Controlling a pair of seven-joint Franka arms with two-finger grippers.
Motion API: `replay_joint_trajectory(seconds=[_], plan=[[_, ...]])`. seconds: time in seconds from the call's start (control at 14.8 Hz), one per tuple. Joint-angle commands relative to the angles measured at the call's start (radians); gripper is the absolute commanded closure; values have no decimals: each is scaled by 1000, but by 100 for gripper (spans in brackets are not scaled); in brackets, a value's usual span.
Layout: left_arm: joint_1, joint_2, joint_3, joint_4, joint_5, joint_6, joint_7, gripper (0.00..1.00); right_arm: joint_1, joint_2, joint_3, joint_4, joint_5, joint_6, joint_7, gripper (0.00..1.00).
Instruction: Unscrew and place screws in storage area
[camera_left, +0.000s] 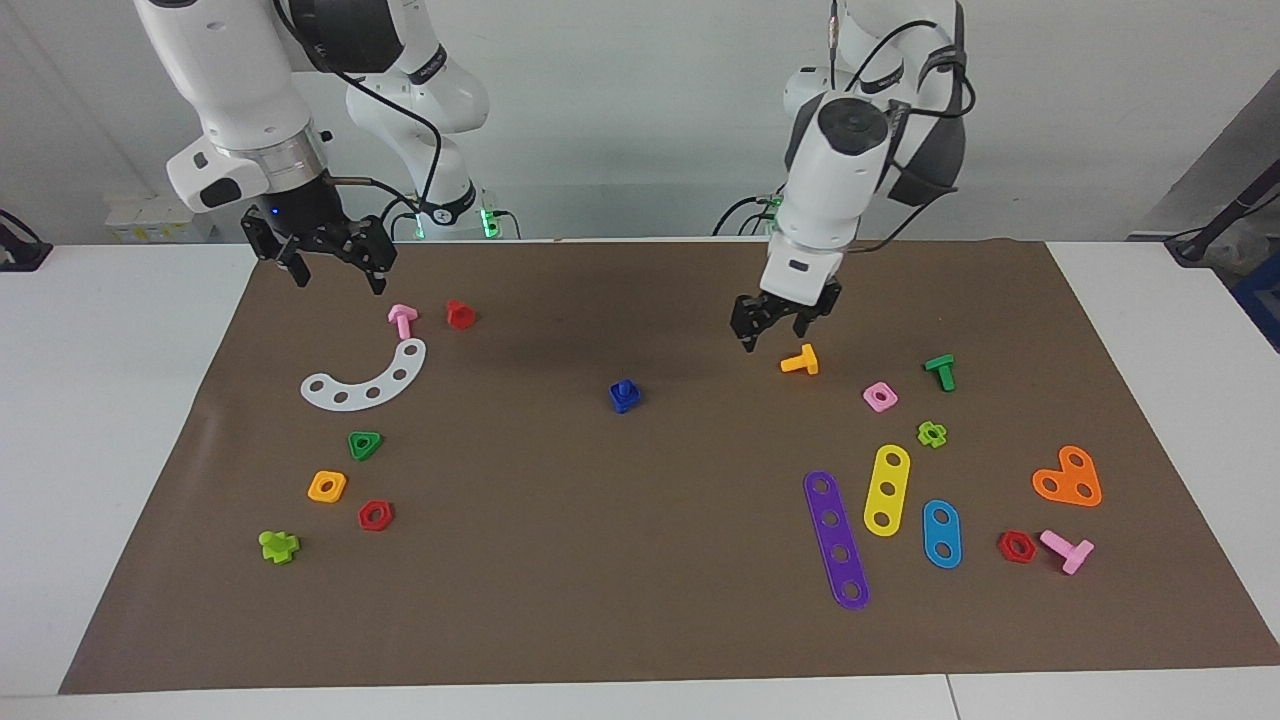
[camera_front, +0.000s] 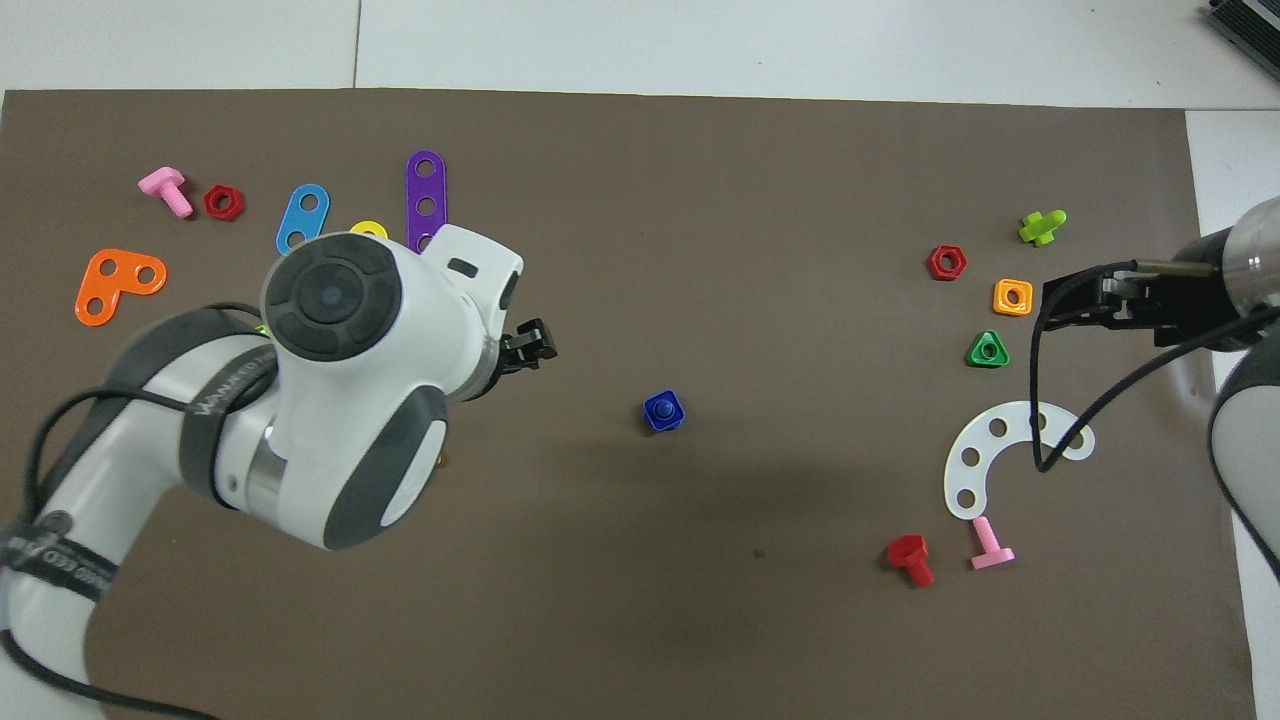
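Observation:
The blue screw (camera_left: 624, 389) stands stem up in a blue rounded-square nut (camera_left: 624, 401) in the middle of the brown mat; it also shows in the overhead view (camera_front: 661, 408). My left gripper (camera_left: 772, 328) hangs open and empty over the mat beside an orange T-shaped bolt (camera_left: 800, 361), toward the left arm's end from the screw. In the overhead view only its tip (camera_front: 528, 347) shows past the arm. My right gripper (camera_left: 337, 274) is open and empty, raised over the mat's edge near a pink bolt (camera_left: 402, 320).
Toward the right arm's end lie a white curved strip (camera_left: 365, 381), a red bolt (camera_left: 460, 314), green (camera_left: 365, 445), orange (camera_left: 327, 486) and red (camera_left: 376, 515) nuts. Toward the left arm's end lie purple (camera_left: 836, 540), yellow (camera_left: 887, 489) and blue (camera_left: 941, 533) strips and an orange plate (camera_left: 1068, 478).

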Motion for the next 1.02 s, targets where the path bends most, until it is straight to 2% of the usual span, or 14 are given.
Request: replay_joint_trajectory(seconds=[0.0, 0.2, 0.41, 0.81, 0.95], plan=[[-82, 15, 20, -58, -49, 105, -85, 15, -15, -17, 5, -8, 7, -15, 3, 0], [-141, 119, 20, -14, -50, 181, -183, 15, -12, -21, 6, -11, 5, -34, 3, 0], [-164, 240, 22, 85, -50, 181, -252, 15, -12, -21, 6, -11, 7, -34, 3, 0], [-152, 318, 23, 164, -47, 187, -270, 16, -10, -34, 6, -36, 7, -20, 18, 0], [-159, 323, 23, 168, -49, 184, -270, 16, -10, -34, 6, -40, 7, -21, 12, 0]])
